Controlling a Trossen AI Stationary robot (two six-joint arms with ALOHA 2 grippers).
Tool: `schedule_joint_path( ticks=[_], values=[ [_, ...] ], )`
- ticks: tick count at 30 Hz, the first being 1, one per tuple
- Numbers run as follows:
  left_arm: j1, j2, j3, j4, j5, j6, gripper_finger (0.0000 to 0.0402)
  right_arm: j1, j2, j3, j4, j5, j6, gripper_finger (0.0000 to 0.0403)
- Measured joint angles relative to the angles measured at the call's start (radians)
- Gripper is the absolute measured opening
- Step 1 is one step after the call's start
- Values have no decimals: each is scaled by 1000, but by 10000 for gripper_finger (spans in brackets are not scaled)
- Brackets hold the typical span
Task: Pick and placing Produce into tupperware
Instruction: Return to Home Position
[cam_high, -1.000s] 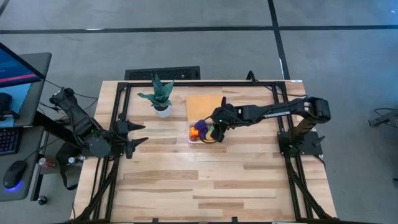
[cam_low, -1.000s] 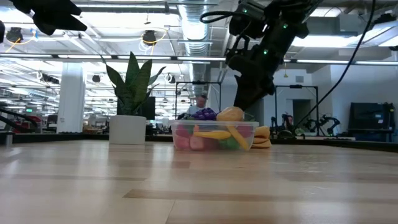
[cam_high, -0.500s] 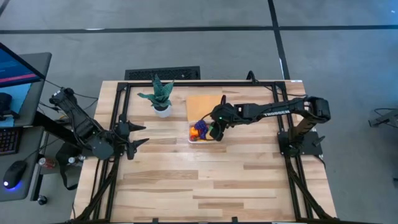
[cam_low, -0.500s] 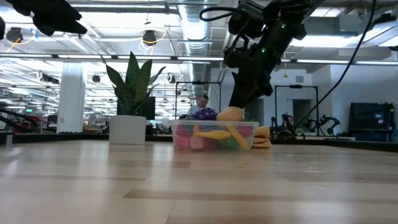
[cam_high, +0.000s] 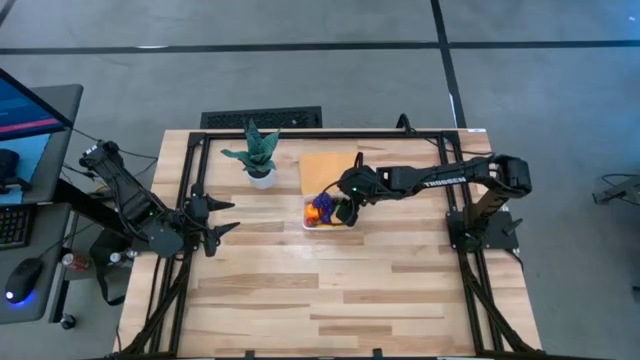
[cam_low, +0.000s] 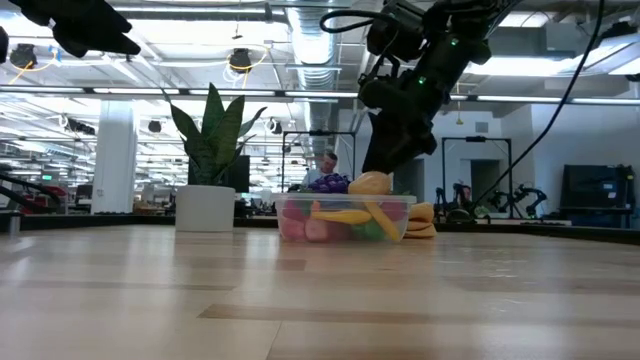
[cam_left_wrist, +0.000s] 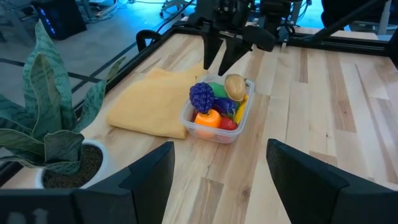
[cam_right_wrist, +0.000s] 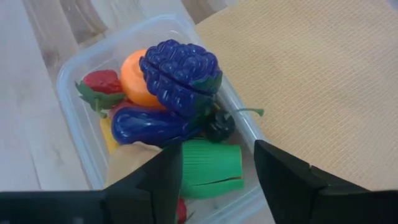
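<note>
Produce (cam_right_wrist: 177, 81) lies heaped in the tupperware (cam_left_wrist: 211, 134), its lower pieces buried under the grapes. From above, the right hand (cam_left_wrist: 215, 62) covers one end. That hand hovers just over it, fingers spread, empty. The left hand (cam_high: 224, 217) waits released at the desk's (cam_high: 330, 290) left edge. The tupperware's long side runs beside the cloth (cam_right_wrist: 298, 68).

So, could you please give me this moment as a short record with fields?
container: clear tupperware, beside the orange cloth
contents: purple grapes, eggplant, orange, strawberry, black cherry, green piece
loose produce: none seen outside the tupperware
right end effector: open, empty, above the tupperware
left end effector: open, empty, at the left edge of the table
potted plant: left of the cloth in the high view
</note>
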Motion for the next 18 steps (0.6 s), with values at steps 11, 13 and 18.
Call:
schedule_joint_path(
  ticks=[11,13,18],
  values=[
    [0,0,0,31,-9,0,246,2,-14,131,-51,-2,24,221],
    [0,-1,0,30,-8,0,246,2,-15,179,-83,-5,29,220],
    [0,-3,0,30,56,3,246,2,-15,311,-205,-27,23,219]
  ],
)
